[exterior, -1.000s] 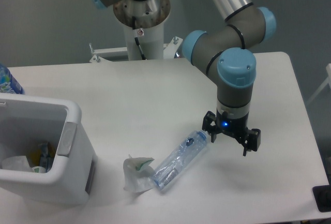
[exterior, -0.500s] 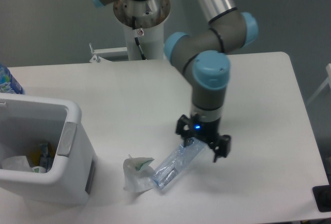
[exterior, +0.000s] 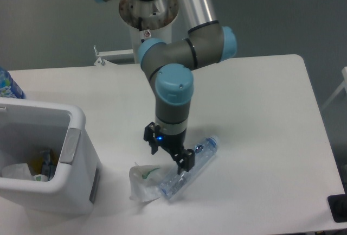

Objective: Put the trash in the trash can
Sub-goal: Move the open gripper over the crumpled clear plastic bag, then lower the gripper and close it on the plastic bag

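Two trash pcs not yet binned: wrapper & clear bottle touching on table, right of trash can. Gripper spread wide, empty, just above both. All left to do.

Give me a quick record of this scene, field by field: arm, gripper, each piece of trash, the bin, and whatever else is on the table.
arm: reaching down over the table's front middle
gripper: open, holding nothing, above the wrapper and bottle
wrapper: crumpled, on the table, touching the bottle's lower end
bottle: clear, lying diagonally, partly behind one finger
trash can: white, far left, already holds some items
other: blue-labelled bottle at left edge
task state: both pieces outside the can
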Robot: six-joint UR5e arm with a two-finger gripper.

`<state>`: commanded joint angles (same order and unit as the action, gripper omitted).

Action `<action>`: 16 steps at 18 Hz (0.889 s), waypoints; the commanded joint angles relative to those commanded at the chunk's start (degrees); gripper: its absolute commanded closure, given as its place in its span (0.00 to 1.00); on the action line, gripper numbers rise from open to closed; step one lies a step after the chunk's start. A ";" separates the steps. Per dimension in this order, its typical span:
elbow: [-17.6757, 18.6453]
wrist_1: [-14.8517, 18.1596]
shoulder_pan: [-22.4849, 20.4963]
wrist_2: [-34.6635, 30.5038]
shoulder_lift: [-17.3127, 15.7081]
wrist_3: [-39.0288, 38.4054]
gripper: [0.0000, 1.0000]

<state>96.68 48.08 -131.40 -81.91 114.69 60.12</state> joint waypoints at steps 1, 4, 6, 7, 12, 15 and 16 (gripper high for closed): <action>0.17 0.00 0.62 0.00 0.18 0.00 0.00; 0.88 -0.17 1.06 -0.18 1.23 0.09 0.03; 0.70 -0.17 1.15 -0.18 1.50 0.09 0.33; 0.70 -0.09 1.15 -0.09 1.50 0.09 0.57; 0.27 -0.17 1.15 0.09 1.23 -1.23 1.00; -0.17 -0.09 0.97 0.79 0.88 -1.14 1.00; -0.52 -0.09 0.54 1.75 0.62 -1.06 1.00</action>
<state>96.16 47.99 -130.86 -80.17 115.32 59.06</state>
